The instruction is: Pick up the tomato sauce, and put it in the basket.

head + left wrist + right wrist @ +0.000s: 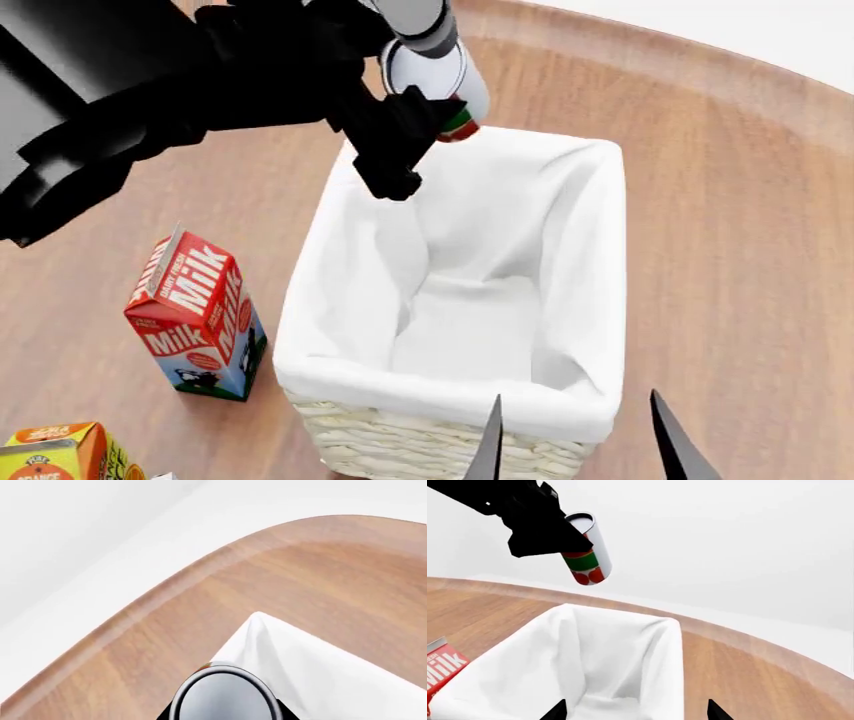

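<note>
My left gripper (400,130) is shut on the tomato sauce (443,85), a tin can with a red label, green band and silver-grey top. It holds the can tilted in the air over the far end of the basket (587,410). The can's grey top shows at the bottom middle of the left wrist view (223,695), with the basket's white liner (313,665) beside it. The right wrist view shows the can (587,550) high above the basket (627,655). My right gripper (577,440) is open and empty at the basket's near end, its tips wide apart (635,710).
A red milk carton (194,315) stands left of the basket. An orange juice carton (54,450) sits at the near left corner. The round wooden table's edge (747,80) curves behind the basket.
</note>
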Controlling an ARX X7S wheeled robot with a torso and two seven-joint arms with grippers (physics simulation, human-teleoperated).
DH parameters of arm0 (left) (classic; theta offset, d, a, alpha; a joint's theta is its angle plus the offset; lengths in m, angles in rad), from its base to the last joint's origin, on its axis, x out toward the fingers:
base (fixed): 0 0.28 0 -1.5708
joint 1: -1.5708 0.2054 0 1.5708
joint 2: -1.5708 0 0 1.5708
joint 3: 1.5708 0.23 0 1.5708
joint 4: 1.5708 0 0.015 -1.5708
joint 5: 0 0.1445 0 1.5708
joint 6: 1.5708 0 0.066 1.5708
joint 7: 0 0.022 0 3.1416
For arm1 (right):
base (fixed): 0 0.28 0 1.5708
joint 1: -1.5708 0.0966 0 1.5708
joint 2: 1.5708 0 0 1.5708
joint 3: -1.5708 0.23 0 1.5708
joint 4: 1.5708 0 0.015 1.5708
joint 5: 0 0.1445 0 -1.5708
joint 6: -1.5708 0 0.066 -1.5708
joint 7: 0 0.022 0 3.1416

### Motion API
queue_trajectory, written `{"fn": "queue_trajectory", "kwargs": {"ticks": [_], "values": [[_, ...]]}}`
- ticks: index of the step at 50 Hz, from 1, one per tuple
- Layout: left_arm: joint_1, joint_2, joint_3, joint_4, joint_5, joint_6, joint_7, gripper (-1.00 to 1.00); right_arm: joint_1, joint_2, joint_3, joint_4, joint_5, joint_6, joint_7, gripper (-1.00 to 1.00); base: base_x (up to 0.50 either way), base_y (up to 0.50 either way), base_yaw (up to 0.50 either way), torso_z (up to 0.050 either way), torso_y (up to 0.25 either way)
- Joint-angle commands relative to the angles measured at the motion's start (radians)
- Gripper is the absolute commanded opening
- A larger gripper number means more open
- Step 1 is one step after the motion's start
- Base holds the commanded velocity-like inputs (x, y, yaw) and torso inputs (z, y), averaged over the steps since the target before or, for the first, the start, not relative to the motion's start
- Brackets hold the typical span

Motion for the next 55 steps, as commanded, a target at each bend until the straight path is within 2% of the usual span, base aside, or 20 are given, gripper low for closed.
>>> {"fn": "queue_trajectory", "kwargs": {"ticks": [1,10,18,31,39,55], "values": [[0.019,0.060,0.009,-0.092,0.007,0.010,-0.023,-1.00,0.002,0.004,0.000,-0.005,0.004,0.005,0.006,1.00,0.00,0.00,0.00,0.000,0.000],[0.037,0.103,0.021,-0.169,-0.004,-0.002,-0.019,-1.00,0.001,0.010,0.006,-0.011,0.006,0.011,0.015,1.00,0.00,0.00,0.00,0.000,0.000],[0.036,0.129,0.077,-0.242,-0.036,0.028,-0.007,-1.00,0.004,0.013,-0.006,-0.009,0.000,0.009,0.014,1.00,0.00,0.00,0.00,0.000,0.000],[-0.035,0.131,0.337,-0.334,-0.371,0.155,-0.053,-1.00,0.003,0.018,-0.004,-0.008,0.006,0.005,0.017,1.00,0.00,0.00,0.00,0.000,0.001],[-0.047,0.131,0.501,-0.349,-0.515,0.220,-0.091,-1.00,-0.002,0.023,0.007,-0.010,0.013,0.002,0.020,1.00,0.00,0.00,0.00,0.000,0.000],[-0.041,0.131,0.542,-0.326,-0.554,0.213,-0.106,-1.00,0.000,0.025,0.000,-0.003,0.014,-0.004,0.023,1.00,0.00,0.00,0.00,0.000,0.001]]}}
